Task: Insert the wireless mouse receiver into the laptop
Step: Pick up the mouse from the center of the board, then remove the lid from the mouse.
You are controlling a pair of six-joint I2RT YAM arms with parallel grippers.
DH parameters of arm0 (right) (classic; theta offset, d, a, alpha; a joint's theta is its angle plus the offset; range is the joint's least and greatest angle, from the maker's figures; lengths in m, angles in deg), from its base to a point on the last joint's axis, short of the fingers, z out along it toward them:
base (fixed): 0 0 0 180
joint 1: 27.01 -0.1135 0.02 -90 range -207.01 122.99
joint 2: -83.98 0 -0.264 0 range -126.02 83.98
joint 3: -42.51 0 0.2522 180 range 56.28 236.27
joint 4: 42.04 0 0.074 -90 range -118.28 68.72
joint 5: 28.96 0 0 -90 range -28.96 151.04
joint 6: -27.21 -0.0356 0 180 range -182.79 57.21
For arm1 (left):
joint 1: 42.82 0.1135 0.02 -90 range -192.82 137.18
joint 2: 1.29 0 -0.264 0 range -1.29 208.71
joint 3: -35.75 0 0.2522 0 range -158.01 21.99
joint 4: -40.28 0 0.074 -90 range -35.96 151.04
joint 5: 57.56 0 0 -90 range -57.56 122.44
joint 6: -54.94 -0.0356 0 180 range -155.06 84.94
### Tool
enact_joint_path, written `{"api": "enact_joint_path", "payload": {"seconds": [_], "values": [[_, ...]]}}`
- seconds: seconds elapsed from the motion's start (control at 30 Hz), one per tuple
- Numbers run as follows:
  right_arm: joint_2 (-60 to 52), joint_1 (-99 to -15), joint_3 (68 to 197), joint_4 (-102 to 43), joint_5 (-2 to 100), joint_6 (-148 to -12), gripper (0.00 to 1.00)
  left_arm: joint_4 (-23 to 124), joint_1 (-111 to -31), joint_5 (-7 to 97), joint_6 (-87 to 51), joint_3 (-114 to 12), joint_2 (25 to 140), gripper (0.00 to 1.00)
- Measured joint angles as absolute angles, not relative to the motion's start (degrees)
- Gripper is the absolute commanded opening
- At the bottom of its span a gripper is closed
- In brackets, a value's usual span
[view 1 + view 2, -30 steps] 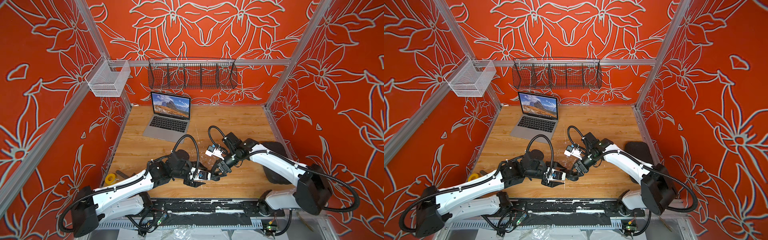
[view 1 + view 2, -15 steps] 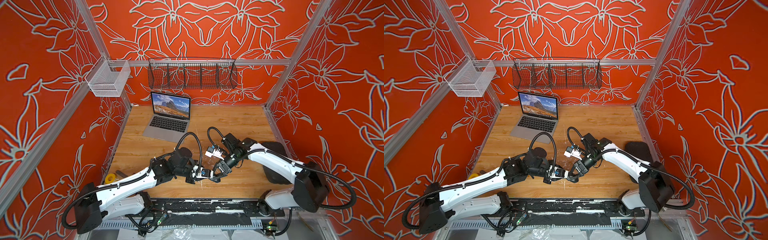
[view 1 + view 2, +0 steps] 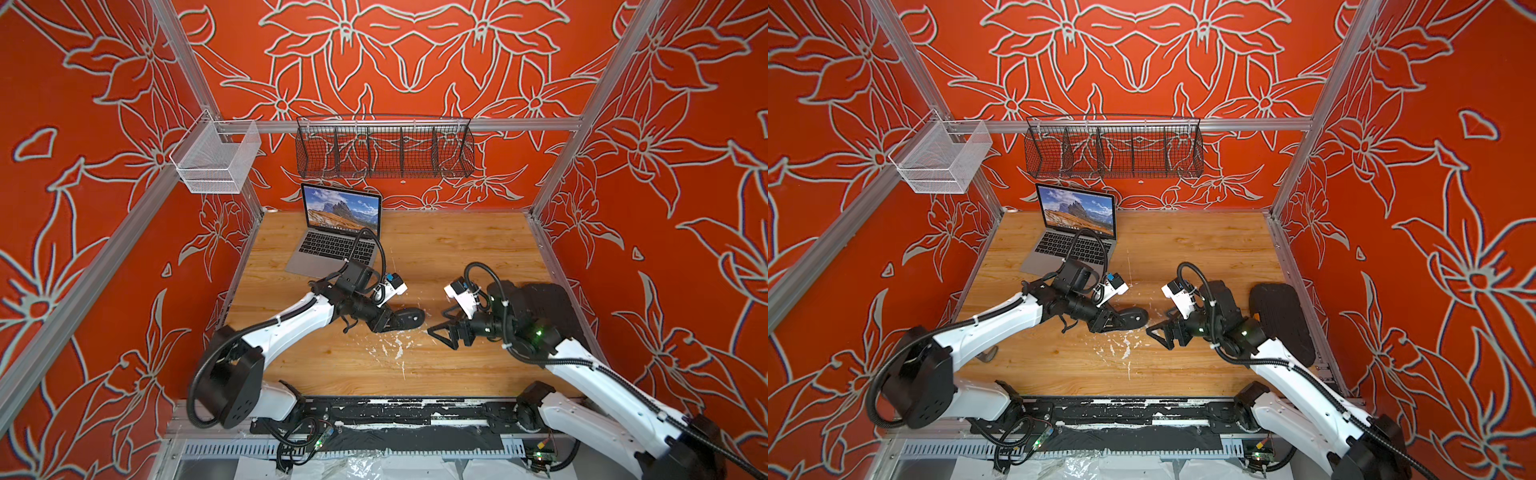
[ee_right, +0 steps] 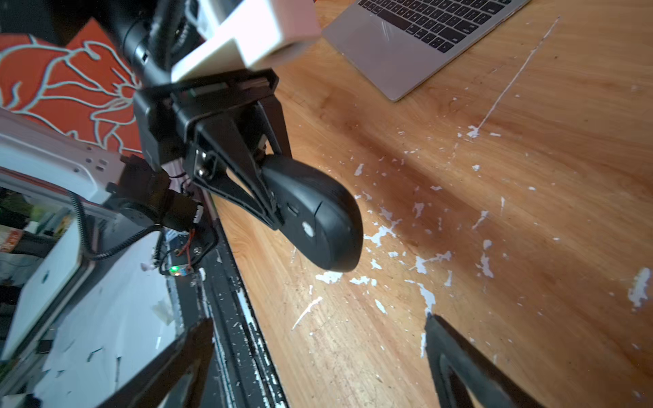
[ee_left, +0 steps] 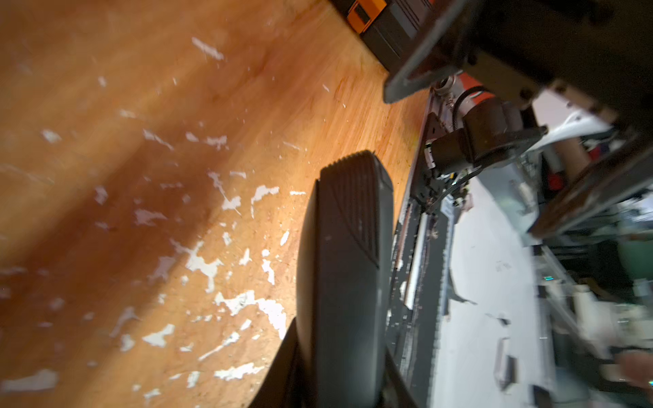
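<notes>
Pulled apart since earlier: clamped one black mouse [image 3: 412, 318] in left gripper [image 3: 394, 321], spread right gripper [image 3: 439, 338] wide; one laptop [image 3: 328, 249] beyond.

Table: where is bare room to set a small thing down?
Free: the far stretch between the laptop and the right rail; the front strip before the near rail. Crowded: the centre, around the mouse, left arm and right arm.

Matt laptop [image 4: 388, 60], scuffed wood tbl [image 4: 565, 183]
</notes>
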State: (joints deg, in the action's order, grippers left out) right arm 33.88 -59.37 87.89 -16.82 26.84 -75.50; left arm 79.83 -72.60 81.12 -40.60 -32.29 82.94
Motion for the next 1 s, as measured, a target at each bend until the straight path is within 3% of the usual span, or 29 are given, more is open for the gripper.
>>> {"api": "enact_joint_path", "payload": {"seconds": [0.27, 0.7, 0.8, 0.93, 1.0], "values": [[24.87, -62.91, 84.24, -29.91, 27.43, -82.99, 0.69, 85.03, -71.53, 89.62, -38.68, -35.85, 89.69, 0.0], [18.64, -64.7, 84.61, -35.86, 25.25, -87.04, 0.35, 85.68, -70.72, 90.39, -39.14, -35.52, 89.69, 0.0], [18.64, -64.74, 84.61, -35.83, 25.79, -87.54, 0.37, 85.68, -70.61, 90.26, -39.66, -35.52, 89.69, 0.0], [18.62, -64.92, 84.61, -35.81, 27.26, -87.91, 0.54, 85.64, -70.67, 90.19, -39.25, -35.52, 89.69, 0.0], [18.64, -65.05, 84.63, -35.62, 28.48, -88.04, 0.57, 85.7, -70.76, 90.35, -38.85, -35.52, 89.69, 0.0]]}}
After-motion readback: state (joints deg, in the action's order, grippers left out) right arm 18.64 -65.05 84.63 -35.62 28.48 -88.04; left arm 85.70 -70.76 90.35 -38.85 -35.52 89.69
